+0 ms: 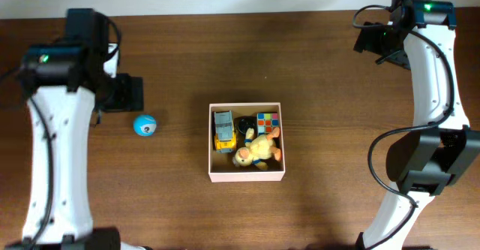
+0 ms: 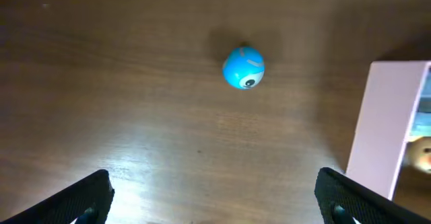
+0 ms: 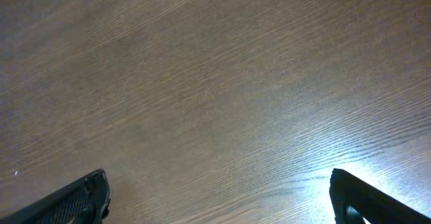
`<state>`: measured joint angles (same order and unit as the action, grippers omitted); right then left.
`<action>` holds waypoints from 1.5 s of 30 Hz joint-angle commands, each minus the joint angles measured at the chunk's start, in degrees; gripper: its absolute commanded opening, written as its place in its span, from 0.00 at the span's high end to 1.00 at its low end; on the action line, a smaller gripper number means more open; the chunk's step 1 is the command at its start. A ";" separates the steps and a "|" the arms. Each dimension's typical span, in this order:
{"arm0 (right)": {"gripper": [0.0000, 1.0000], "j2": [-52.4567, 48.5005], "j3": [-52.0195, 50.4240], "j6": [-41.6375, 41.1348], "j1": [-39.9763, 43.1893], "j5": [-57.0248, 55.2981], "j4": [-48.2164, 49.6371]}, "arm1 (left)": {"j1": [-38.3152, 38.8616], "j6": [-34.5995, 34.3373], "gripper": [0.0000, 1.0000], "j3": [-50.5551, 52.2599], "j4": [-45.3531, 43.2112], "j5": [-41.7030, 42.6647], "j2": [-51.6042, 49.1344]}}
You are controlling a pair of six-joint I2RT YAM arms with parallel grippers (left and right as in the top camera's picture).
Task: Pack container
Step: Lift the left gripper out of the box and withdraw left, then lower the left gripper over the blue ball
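Overhead, whole container, left wrist, one wall.

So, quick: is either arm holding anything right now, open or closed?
Left end effector: open, holding nothing.
Right end effector: open, holding nothing.

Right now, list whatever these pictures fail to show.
- Overhead: black item in the square pink-walled container, too small, partly under the yellow plush duck.
- Left wrist: container's contents, cut off by the right edge and hidden by its wall.
- Right wrist: right hand, only fingertips above the bottom edge.
- Overhead: round blue ball's markings, too small.
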<state>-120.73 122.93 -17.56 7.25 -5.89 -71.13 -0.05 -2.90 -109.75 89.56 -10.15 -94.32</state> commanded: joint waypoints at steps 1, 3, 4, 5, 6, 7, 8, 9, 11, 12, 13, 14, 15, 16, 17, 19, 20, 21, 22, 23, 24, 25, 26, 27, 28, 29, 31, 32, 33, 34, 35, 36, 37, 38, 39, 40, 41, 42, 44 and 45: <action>0.01 0.02 -0.26 -0.11 0.00 0.33 0.00 | -0.11 -2.99 0.02 6.60 -1.07 0.26 1.20; 0.01 0.02 -0.26 -0.11 0.00 0.33 0.00 | -0.11 -3.78 0.02 12.24 -4.24 0.28 2.34; 0.01 0.02 -0.26 -0.11 0.00 0.33 0.00 | -0.04 -3.96 0.02 15.02 -6.23 0.35 2.91; 0.01 0.02 -0.26 -0.11 0.00 0.33 0.00 | 0.11 -3.96 0.02 18.60 -9.03 0.61 3.54; 0.01 0.02 -0.26 -0.11 0.00 0.33 0.00 | 0.28 -3.96 0.02 21.94 -11.76 1.27 4.13; 0.01 0.02 -0.26 -0.11 0.00 0.33 0.00 | 0.33 -3.96 0.02 24.72 -14.27 1.92 4.50; 0.01 0.02 -0.26 -0.11 0.00 0.33 0.00 | 0.31 -3.98 0.02 27.80 -17.31 2.49 4.96; 0.01 0.02 -0.26 -0.11 0.00 0.33 0.00 | 0.31 -3.98 0.02 30.40 -20.24 2.64 5.31; 0.01 0.02 -0.26 -0.11 0.00 0.33 0.00 | 0.31 -3.93 0.02 34.34 -25.40 2.58 5.70; 0.01 0.02 -0.26 -0.11 0.00 0.33 0.00 | 0.24 -3.91 0.01 36.59 -29.00 2.58 5.79; 0.01 0.02 -0.26 -0.11 0.00 0.33 0.00 | 0.24 -3.85 0.01 37.81 -31.15 2.60 5.79; 0.01 0.02 -0.26 -0.11 0.00 0.33 0.00 | 0.26 -3.65 0.01 38.97 -33.03 2.62 5.79; 0.01 0.02 -0.26 -0.11 0.00 0.33 0.00 | 0.26 -3.23 0.01 40.09 -34.73 2.62 5.79; 0.01 0.02 -0.26 -0.11 0.00 0.33 0.00 | 0.24 -2.69 0.01 41.29 -36.46 2.60 5.79; 0.01 0.02 -0.26 -0.11 0.00 0.33 0.00 | 0.26 -2.19 0.01 43.12 -39.01 2.62 5.79; 0.01 0.02 -0.26 -0.11 0.00 0.33 0.00 | 0.24 -1.55 0.01 45.35 -42.21 2.60 5.73; 0.01 0.02 -0.26 -0.11 0.00 0.33 0.00 | 0.24 -1.55 0.01 46.40 -43.78 2.60 5.73; 0.01 0.02 -0.26 -0.11 0.00 0.33 0.00 | 0.26 -1.57 0.01 47.21 -45.00 2.60 5.73; 0.01 0.02 -0.26 -0.11 0.00 0.33 0.00 | 0.24 -1.57 0.01 48.09 -46.38 2.62 5.73; 0.01 0.02 -0.26 -0.11 0.00 0.33 0.00 | 0.24 -1.57 0.01 48.89 -47.74 2.62 5.73; 0.01 0.02 -0.26 -0.11 0.00 0.33 0.00 | 0.24 -1.57 0.01 49.59 -49.00 2.60 5.68; 0.01 0.02 -0.26 -0.11 0.00 0.33 0.00 | 0.24 -1.57 0.01 50.25 -50.25 2.62 5.62; 0.01 0.02 -0.26 -0.11 0.00 0.33 0.00 | 0.24 -1.57 0.01 51.06 -51.98 2.62 5.38; 0.01 0.02 -0.26 -0.11 0.00 0.33 0.00 | 0.24 -1.57 0.01 51.47 -53.00 2.62 5.16; 0.01 0.02 -0.26 -0.11 0.00 0.33 0.00 | 0.24 -1.57 0.01 51.76 -53.86 2.60 4.83; 0.01 0.02 -0.26 -0.11 0.00 0.33 0.00 | 0.24 -1.55 0.01 51.80 -54.51 2.64 4.42; 0.01 0.02 -0.26 -0.11 0.00 0.33 0.00 | 0.26 -1.51 0.01 51.80 -55.82 2.64 3.19; 0.01 0.02 -0.26 -0.11 0.00 0.33 0.00 | 0.24 -1.22 0.01 51.80 -56.46 2.86 2.38; 0.01 0.02 -0.26 -0.11 0.00 0.33 0.00 | 0.26 -0.66 0.01 51.80 -56.92 2.97 1.64; 0.01 0.02 -0.26 -0.11 0.00 0.33 0.00 | 0.26 0.35 0.01 51.80 -57.35 3.54 0.63; 0.01 0.02 -0.26 -0.11 0.00 0.33 0.00 | 0.26 1.49 0.01 51.80 -57.75 4.24 -0.46; 0.01 0.02 -0.26 -0.11 0.00 0.33 0.00 | 0.26 2.69 0.01 51.80 -58.07 5.22 -2.08; 0.01 0.02 -0.26 -0.11 0.00 0.33 0.00 | 0.26 2.73 0.01 51.80 -58.12 5.44 -3.08; 0.01 0.02 -0.26 -0.11 0.00 0.33 0.00 | 0.24 2.73 0.01 51.80 -58.12 5.44 -4.15; 0.01 0.02 -0.26 -0.11 0.00 0.33 0.00 | 0.26 2.73 0.01 51.80 -58.12 5.44 -4.79; 0.01 0.02 -0.26 -0.11 0.00 0.33 0.00 | 0.26 2.75 0.01 51.80 -58.12 5.44 -5.44; 0.01 0.02 -0.26 -0.11 0.00 0.33 0.00 | 0.24 2.75 0.01 51.80 -58.16 5.42 -6.01; 0.01 0.02 -0.26 -0.11 0.00 0.33 0.00 | 0.24 2.75 0.01 51.80 -58.29 5.42 -6.21; 0.01 0.02 -0.26 -0.11 0.00 0.33 0.00 | 0.24 3.28 0.01 51.80 -58.99 5.42 -6.43; 0.01 0.02 -0.26 -0.11 0.00 0.33 0.00 | 0.24 3.87 0.01 51.80 -59.36 5.42 -6.43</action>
<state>-120.73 122.91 -17.56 7.25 -5.89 -71.13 0.03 -1.28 -58.22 31.27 -5.76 -100.44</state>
